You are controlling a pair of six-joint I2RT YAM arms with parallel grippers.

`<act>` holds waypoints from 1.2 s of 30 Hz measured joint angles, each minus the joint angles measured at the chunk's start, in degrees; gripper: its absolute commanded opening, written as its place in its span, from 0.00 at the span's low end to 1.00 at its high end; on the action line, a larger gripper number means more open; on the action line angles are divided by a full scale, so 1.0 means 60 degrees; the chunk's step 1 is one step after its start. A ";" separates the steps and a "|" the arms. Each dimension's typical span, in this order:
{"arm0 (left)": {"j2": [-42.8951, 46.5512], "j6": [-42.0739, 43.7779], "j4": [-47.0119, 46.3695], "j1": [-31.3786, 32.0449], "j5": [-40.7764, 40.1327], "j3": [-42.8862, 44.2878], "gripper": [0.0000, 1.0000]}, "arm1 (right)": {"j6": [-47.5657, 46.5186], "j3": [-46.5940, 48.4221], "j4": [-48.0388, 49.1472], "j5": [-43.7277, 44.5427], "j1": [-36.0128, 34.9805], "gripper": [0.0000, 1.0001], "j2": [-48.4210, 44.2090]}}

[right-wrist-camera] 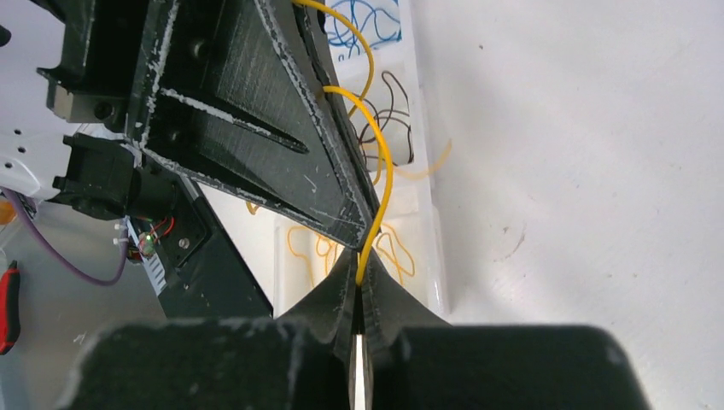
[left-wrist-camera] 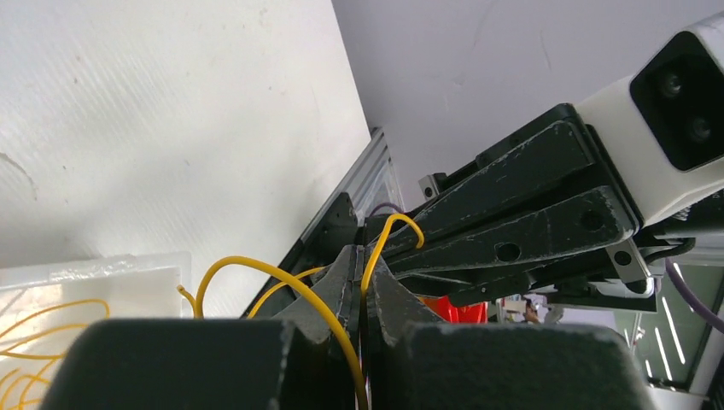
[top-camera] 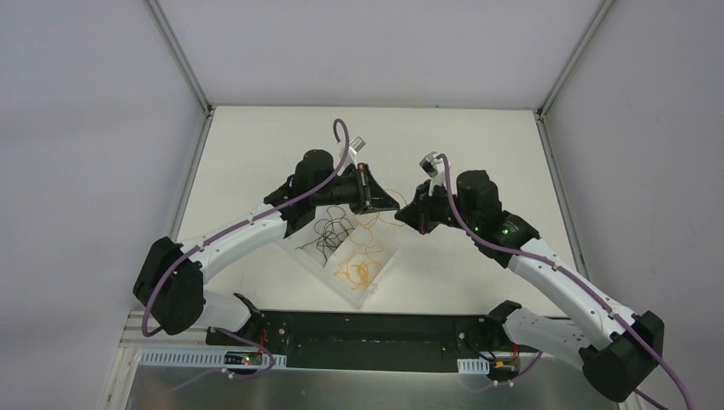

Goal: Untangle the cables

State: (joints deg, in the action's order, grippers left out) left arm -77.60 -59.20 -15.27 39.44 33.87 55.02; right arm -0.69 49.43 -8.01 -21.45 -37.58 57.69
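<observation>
My left gripper [top-camera: 393,205] and right gripper [top-camera: 405,214] meet tip to tip above the far corner of a clear tray [top-camera: 382,282]. Each is shut on the same yellow cable. In the left wrist view the jaws [left-wrist-camera: 367,266] pinch the yellow cable [left-wrist-camera: 256,270], with its short end hooking up past the right gripper's fingers [left-wrist-camera: 512,213]. In the right wrist view the jaws [right-wrist-camera: 359,278] pinch the yellow cable [right-wrist-camera: 386,171], which arcs up along the left gripper's fingers [right-wrist-camera: 256,111]. Black cables [top-camera: 331,232] and more yellow cables [top-camera: 359,270] lie in the tray. Blue cables [right-wrist-camera: 363,21] show in the right wrist view.
The tray's wall [right-wrist-camera: 431,213] runs beside the white tabletop [top-camera: 478,145]. A black base plate [top-camera: 367,329] lies along the near edge between the arm bases. Grey walls and aluminium posts [top-camera: 183,60] enclose the table. A red-handled tool [right-wrist-camera: 7,307] lies off the table.
</observation>
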 measured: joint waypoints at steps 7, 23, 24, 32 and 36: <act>-0.0729 -0.0576 -0.0645 0.0331 0.0080 -0.0219 0.00 | -0.0040 -0.0375 -0.0565 0.0040 0.0007 0.00 -0.0492; -0.0528 0.1093 0.0892 -0.0160 0.0350 -0.0718 0.57 | 0.0273 -0.0896 -0.0710 0.0452 0.0033 0.00 -0.0379; -0.0437 0.1326 0.1031 -0.0226 0.0379 -0.0718 0.60 | 0.0288 -0.0900 -0.0703 0.0455 0.0033 0.00 -0.0350; 0.0692 0.2790 0.2055 -0.0492 0.0896 -0.0743 0.76 | 0.0364 -0.0900 -0.0579 0.0361 0.0033 0.00 -0.0044; 0.1497 0.3544 0.2535 -0.0860 0.1275 -0.0878 0.71 | 0.0382 -0.0900 -0.0568 0.0160 0.0033 0.00 0.0215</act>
State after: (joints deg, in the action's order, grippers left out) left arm -68.62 -37.93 -0.05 34.28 41.52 49.76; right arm 1.61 44.03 -11.42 -20.49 -37.39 58.98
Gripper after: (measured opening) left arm 0.749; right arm 0.009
